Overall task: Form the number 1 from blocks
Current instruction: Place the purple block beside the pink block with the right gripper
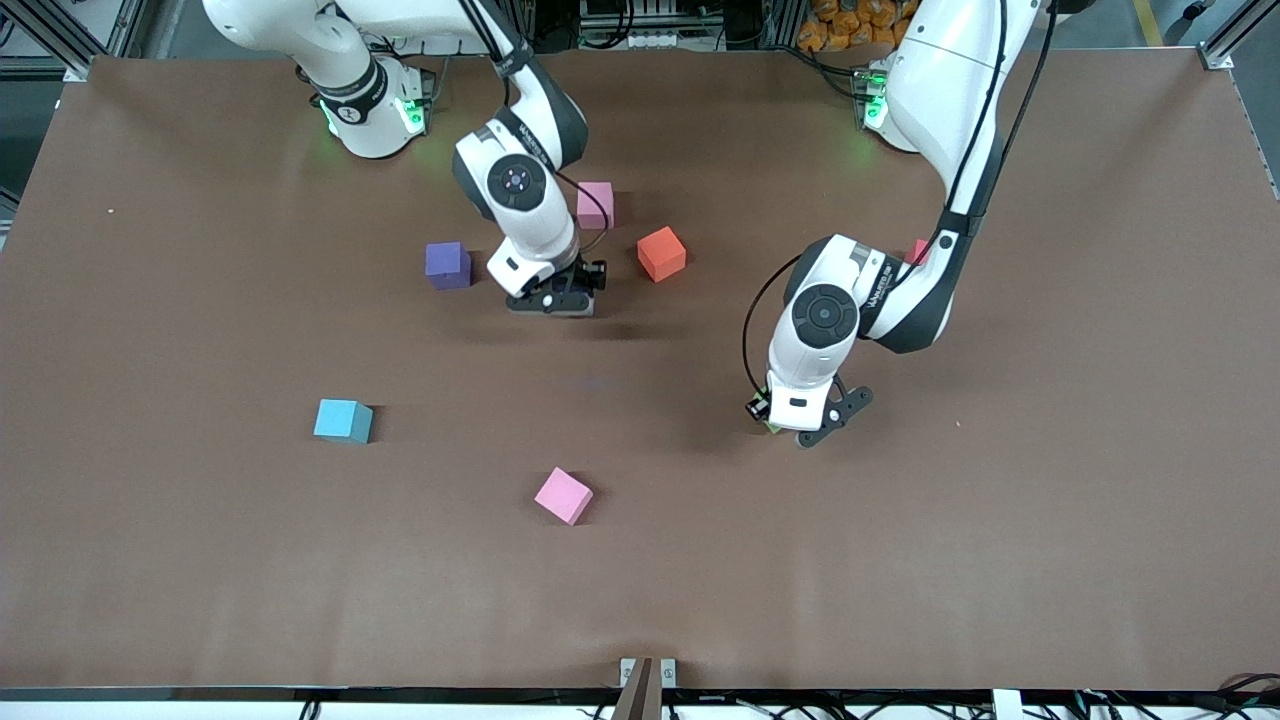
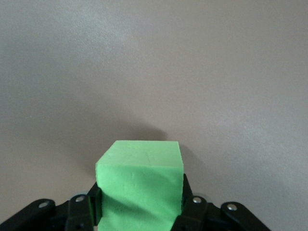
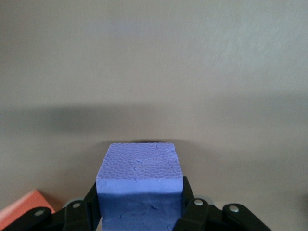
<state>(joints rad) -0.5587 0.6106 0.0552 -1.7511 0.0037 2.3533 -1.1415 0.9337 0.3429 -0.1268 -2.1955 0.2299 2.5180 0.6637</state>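
My left gripper is shut on a green cube, low over the table toward the left arm's end. My right gripper is shut on a purple cube, low over the table between the second purple cube and the orange cube. The orange cube's corner shows in the right wrist view. One pink cube lies just farther from the camera than the right gripper. Another pink cube sits alone nearer the camera.
A cyan cube rests toward the right arm's end, nearer the camera. A red cube peeks out from under the left arm's forearm. The brown table stretches wide around both grippers.
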